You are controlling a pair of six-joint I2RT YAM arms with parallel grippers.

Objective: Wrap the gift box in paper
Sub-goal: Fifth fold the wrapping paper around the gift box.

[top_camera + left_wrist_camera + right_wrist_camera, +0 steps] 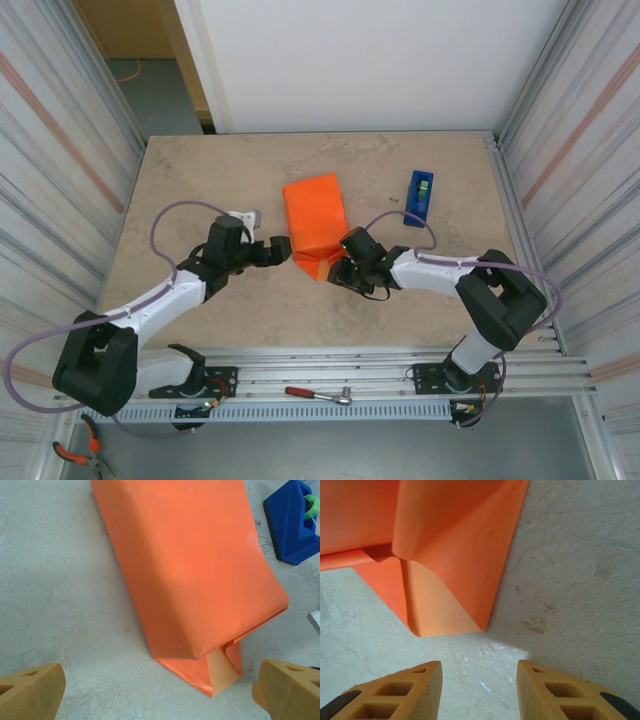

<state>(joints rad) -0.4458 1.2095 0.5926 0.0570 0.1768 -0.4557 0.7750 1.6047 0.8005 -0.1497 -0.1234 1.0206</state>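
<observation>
The orange paper (315,215) lies folded over a box-shaped bulk in the middle of the table, so the gift box is hidden under it. Its near end forms a loose triangular flap (215,672) lying on the table. My left gripper (281,250) sits just left of that near end, open wide, with the flap ahead between its fingertips (35,690). My right gripper (340,268) is at the right of the same end, open. In the right wrist view the paper's folded corner (445,615) lies just beyond my right gripper (479,680), with bare table between the fingers.
A blue tape dispenser (419,197) stands right of the paper, also seen as the blue tape dispenser (295,520). A small white mount is fixed to the back of the left gripper. A red-handled tool (318,395) rests on the front rail. Corrugated walls close both sides.
</observation>
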